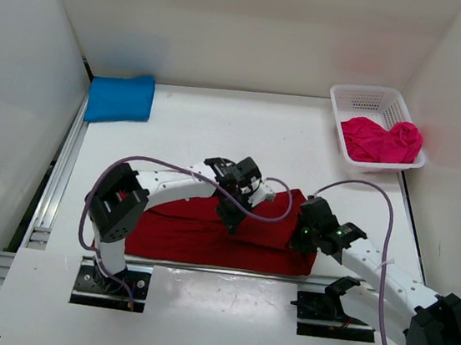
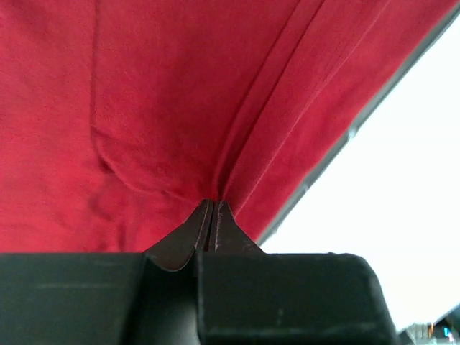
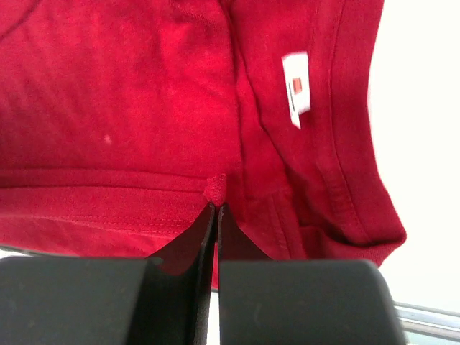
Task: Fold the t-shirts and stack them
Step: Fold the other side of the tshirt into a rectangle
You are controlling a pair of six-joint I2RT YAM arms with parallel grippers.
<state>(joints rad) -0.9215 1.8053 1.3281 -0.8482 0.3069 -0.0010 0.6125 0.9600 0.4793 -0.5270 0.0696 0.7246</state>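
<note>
right wrist: red shirt [image 3: 108, 108], white tag [image 3: 296, 90], maybe logo

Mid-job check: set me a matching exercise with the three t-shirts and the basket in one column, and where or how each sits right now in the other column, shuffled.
Things:
1. blue t-shirt
2. dark red t-shirt
3. pink t-shirt
4. white mesh basket

Places or states:
A. stands at the far right corner of the table, holding a shirt
B. laid out at the near edge, pinched by the left end effector and the right end effector
C. folded, at the far left corner
D. bunched up inside the basket

Pairs: 1-C, 2-B, 3-D, 4-A.
</note>
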